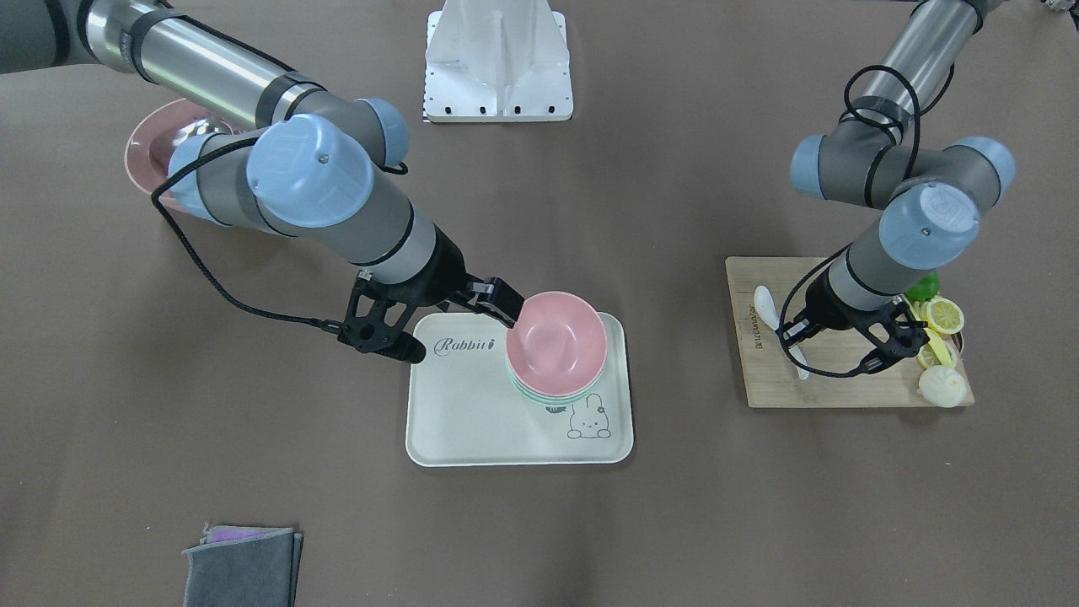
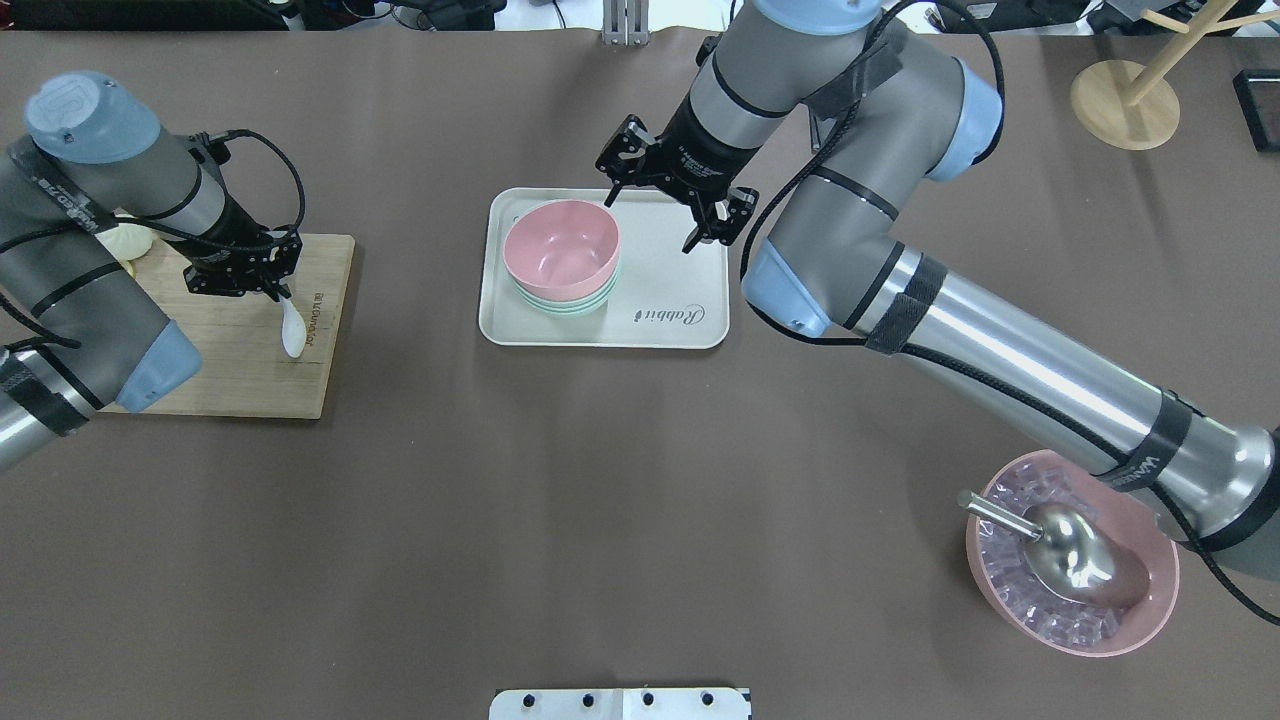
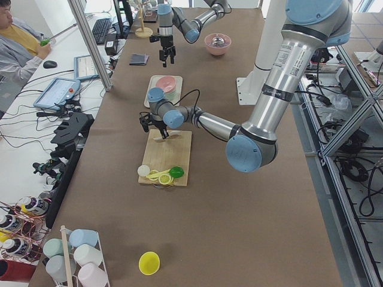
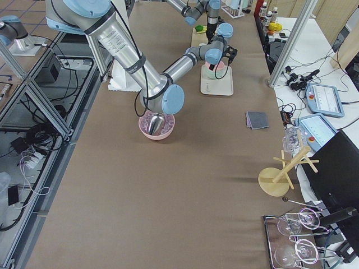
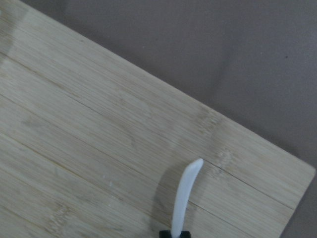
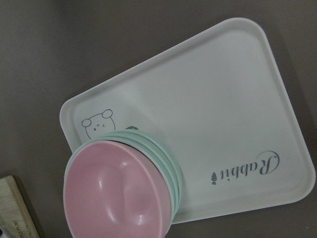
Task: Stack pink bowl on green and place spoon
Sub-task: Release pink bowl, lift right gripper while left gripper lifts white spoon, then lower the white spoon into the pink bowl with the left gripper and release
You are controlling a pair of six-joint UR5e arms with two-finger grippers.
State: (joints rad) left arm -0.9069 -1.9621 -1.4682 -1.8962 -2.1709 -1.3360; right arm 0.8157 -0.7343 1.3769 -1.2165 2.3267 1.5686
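The pink bowl (image 2: 560, 248) sits nested on a stack of green bowls (image 2: 562, 306) at the left end of the white Rabbit tray (image 2: 660, 290). It also shows in the front view (image 1: 556, 341) and the right wrist view (image 6: 114, 193). My right gripper (image 2: 650, 222) is open and empty, just above the tray beside the bowls. The white spoon (image 2: 293, 335) lies along the wooden cutting board (image 2: 230, 370). My left gripper (image 2: 281, 293) is shut on the spoon's handle (image 5: 185, 193). I cannot tell whether the spoon is lifted off the board.
Lemon slices (image 1: 944, 316), a lime (image 1: 923, 287) and a white bun (image 1: 942, 386) sit on the board's far end. A pink dish of ice with a metal scoop (image 2: 1075, 570) is near the right arm's base. A grey cloth (image 1: 240, 569) lies at the front.
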